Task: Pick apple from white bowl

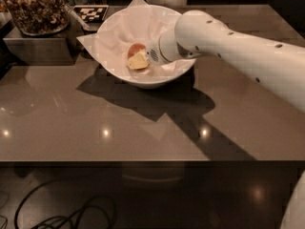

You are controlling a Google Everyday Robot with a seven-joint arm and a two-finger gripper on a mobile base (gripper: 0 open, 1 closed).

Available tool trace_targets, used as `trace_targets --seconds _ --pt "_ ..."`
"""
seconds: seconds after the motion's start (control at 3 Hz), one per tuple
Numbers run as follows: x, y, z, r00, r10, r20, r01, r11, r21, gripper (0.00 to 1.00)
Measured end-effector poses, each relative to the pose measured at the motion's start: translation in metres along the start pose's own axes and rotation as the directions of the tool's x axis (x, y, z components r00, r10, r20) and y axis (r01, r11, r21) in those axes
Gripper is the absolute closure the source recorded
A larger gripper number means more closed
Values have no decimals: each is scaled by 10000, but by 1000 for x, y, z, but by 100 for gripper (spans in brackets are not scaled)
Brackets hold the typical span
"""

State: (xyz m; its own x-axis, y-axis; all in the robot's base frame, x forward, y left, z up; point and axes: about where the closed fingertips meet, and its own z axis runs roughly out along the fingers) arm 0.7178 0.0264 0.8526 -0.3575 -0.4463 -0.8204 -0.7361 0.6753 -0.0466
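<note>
1. In the camera view we see a brown, glossy surface (95, 128) with the white bowl (143, 82) near its far edge, a little left of the middle.
2. A white paper sheet (88, 41) lines the bowl, and its corners stick out past the rim on the left and at the back.
3. The apple (135, 48) lies inside the bowl, on the paper, just left of the bowl's centre. Only its reddish top shows.
4. The white arm (238, 46) reaches in from the right edge of the surface and over the bowl's right rim.
5. The gripper (139, 60) is down inside the bowl, right against the near side of the apple, with a pale yellowish part covering the fruit's lower half. We cannot tell whether it is spread or pinching the apple.
6. At the far left corner a clear container of brown nuts (35, 8) stands on a grey metal box (38, 49), with a checkered tag (91, 12) just right of it.
</note>
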Motion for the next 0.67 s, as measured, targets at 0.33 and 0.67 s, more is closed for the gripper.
trace_targets --seconds 0.33,0.67 --pt "3 -2 -2 9996 248 134 -245 9995 -221 97" --pt "9 -3 -2 9973 666 325 -633 9936 -940 100"
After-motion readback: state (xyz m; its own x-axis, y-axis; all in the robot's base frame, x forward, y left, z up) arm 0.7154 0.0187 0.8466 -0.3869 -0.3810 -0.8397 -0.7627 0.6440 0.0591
